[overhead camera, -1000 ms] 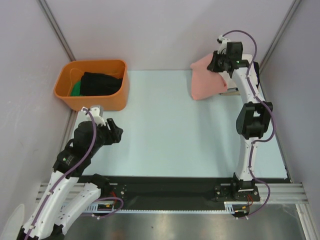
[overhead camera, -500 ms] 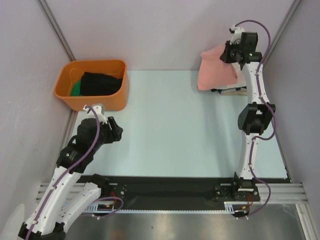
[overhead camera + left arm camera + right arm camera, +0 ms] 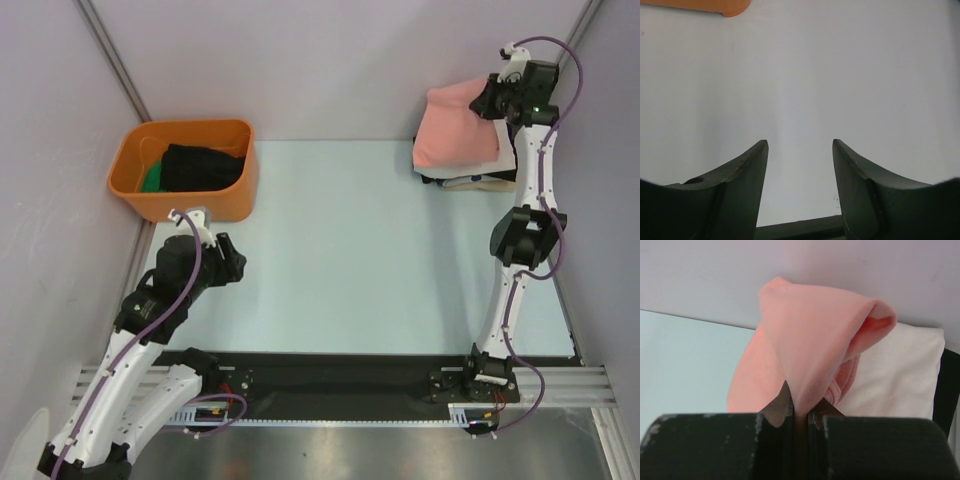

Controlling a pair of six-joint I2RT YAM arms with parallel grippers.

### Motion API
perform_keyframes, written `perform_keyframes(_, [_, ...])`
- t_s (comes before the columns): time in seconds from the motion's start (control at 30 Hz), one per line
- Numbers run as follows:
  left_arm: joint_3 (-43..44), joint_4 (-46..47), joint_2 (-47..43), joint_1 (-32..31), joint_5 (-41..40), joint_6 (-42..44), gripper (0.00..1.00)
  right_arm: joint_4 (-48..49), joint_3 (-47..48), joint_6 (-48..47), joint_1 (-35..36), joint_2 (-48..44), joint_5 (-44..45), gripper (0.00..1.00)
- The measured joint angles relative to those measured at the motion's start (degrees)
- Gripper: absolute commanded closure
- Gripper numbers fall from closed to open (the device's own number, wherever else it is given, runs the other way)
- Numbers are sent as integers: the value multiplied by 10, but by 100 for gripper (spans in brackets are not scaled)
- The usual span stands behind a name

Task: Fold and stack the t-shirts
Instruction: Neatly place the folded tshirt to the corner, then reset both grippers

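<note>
My right gripper: jaws pinched tight on fold of salmon-pink t-shirt, held up at table's far right corner. Shirt drapes from pinch over cream-white t-shirt on top of folded stack. Black t-shirt edge shows beside it. My left gripper: jaws spread wide, holding nothing, over table, near orange tub with dark cloth inside.
</note>
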Motion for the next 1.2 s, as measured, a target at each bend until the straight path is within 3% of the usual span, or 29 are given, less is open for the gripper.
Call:
perform_keyframes(0.37, [0,0,7,0,0,0,41,80,-9,33,-47,54,-96,100])
perform_keyframes(0.4, [0,0,7,0,0,0,41,106,-25,39,-52,54,-105,70])
perform_keyframes(0.5, [0,0,7,0,0,0,41,174,-30,73,-61,88,-107,0])
perform_keyframes(0.6, [0,0,6,0,0,0,40,209,39,98,-67,167,-82,0])
perform_keyframes(0.67, [0,0,3,0,0,0,40,223,8,112,-68,177,-56,0])
perform_keyframes(0.8, [-3,0,-6,0,0,0,40,278,-114,124,-67,138,7,0])
perform_keyframes(0.97, [-4,0,-14,1,0,0,39,271,-112,140,-67,95,84,1])
perform_keyframes(1.2, [-4,0,-27,1,0,0,39,270,-113,189,-101,-6,102,0])
